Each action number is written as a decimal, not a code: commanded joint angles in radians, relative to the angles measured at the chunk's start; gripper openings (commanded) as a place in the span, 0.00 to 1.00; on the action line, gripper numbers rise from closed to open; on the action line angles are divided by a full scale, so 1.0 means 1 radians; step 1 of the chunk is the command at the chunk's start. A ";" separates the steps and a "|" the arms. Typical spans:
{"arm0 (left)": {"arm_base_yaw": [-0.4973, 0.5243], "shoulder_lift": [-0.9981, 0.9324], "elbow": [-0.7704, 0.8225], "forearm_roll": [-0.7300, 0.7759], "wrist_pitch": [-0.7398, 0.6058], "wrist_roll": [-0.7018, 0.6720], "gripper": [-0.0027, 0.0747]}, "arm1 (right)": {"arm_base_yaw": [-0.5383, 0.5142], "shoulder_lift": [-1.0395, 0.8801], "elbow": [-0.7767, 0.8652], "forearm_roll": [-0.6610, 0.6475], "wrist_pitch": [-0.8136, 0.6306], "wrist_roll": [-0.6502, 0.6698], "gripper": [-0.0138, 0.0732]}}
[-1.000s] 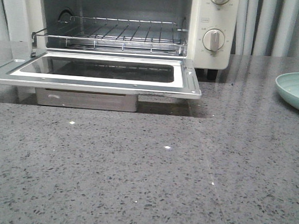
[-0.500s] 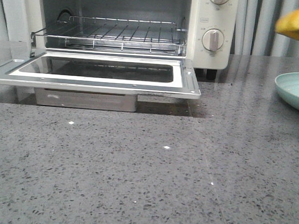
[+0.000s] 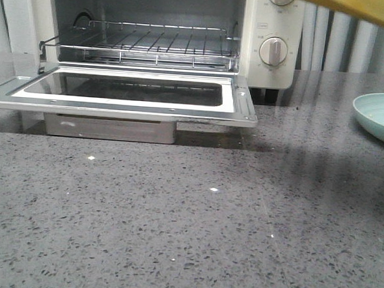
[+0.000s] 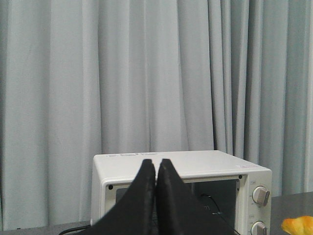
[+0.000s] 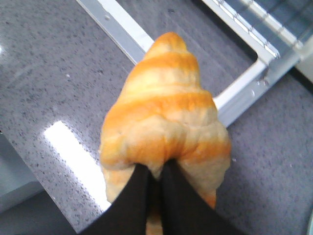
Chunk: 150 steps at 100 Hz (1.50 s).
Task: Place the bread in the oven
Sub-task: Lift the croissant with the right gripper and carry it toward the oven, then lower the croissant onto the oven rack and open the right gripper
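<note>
Above the worktop's (image 3: 238,238) far right, our right fingers (image 5: 155,181) grip the bread (image 5: 164,122); left fingers (image 4: 156,169) closed, empty. We should approach level with the oven (image 3: 269,51) rack (image 3: 146,43), clearing the door (image 3: 126,94).

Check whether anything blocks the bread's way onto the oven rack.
Nothing visible does. The right gripper holds the bread above the counter; the oven door lies open and the rack is bare.
</note>
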<state>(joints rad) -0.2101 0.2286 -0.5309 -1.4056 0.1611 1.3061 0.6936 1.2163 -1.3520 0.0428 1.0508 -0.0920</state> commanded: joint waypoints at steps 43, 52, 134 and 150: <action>0.000 0.015 -0.024 -0.024 0.020 -0.009 0.01 | 0.013 0.346 -0.366 -0.154 -0.099 -0.080 0.08; 0.000 0.015 -0.024 -0.024 0.033 -0.009 0.01 | 0.013 0.401 -0.417 -0.190 -0.104 -0.080 0.08; 0.000 0.015 -0.024 -0.024 0.039 -0.009 0.01 | 0.013 0.697 -0.599 -0.499 -0.284 -0.080 0.08; 0.000 0.015 -0.024 -0.024 0.039 -0.009 0.01 | 0.009 0.701 -0.599 -0.530 -0.331 -0.080 0.08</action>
<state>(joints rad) -0.2101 0.2286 -0.5309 -1.4090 0.2036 1.3044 0.7063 1.9748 -1.9156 -0.4281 0.8122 -0.1649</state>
